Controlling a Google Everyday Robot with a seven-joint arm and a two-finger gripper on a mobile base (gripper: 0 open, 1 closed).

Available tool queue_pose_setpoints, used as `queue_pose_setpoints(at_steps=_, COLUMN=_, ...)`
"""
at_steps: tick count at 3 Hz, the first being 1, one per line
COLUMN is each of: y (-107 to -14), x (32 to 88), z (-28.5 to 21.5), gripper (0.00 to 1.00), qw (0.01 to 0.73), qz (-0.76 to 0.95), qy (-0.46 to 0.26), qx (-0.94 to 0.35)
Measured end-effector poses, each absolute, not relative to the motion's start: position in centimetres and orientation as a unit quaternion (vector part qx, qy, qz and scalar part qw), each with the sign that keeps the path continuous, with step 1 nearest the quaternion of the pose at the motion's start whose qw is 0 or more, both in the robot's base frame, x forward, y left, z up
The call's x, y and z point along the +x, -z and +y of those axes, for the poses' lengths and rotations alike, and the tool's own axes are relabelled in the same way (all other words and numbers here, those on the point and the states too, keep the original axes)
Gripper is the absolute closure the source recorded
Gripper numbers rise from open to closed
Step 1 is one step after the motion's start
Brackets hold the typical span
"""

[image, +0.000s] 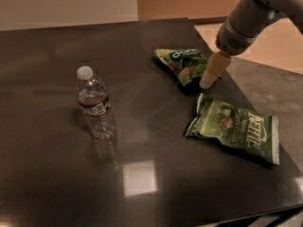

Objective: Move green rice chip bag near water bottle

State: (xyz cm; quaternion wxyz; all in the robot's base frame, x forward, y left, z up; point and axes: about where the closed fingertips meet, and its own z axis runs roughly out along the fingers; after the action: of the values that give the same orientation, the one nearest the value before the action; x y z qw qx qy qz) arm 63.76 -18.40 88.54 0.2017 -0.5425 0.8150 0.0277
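Note:
The green rice chip bag (pixel 181 63) lies flat on the dark table (pixel 57 174), right of centre toward the back. The water bottle (pixel 95 103) stands upright at the left, clear with a white cap and a red and white label band. My gripper (pixel 207 82) comes down from the upper right on a grey arm. Its tan tip is at the right edge of the green rice chip bag, touching it or just above it. The bag and the bottle are well apart, with bare table between them.
A larger, paler green chip bag (pixel 235 129) with big white lettering lies on the table near the right edge, just in front of my gripper. The table's right edge runs diagonally past it, with a lower grey surface (pixel 279 89) beyond.

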Motion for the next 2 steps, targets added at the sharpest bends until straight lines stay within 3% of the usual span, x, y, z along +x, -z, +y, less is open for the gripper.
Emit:
queue_pose_setpoints(at_steps=1, y=-87.14, x=65.17, z=-18.34, gripper=0.00, qw=0.199, qz=0.812, qy=-0.025, qx=-0.547)
queue_pose_setpoints(at_steps=2, y=-86.15, x=66.14, z=-18.28, gripper=0.17, qw=0.198, qz=0.814, qy=-0.021, qx=-0.546)
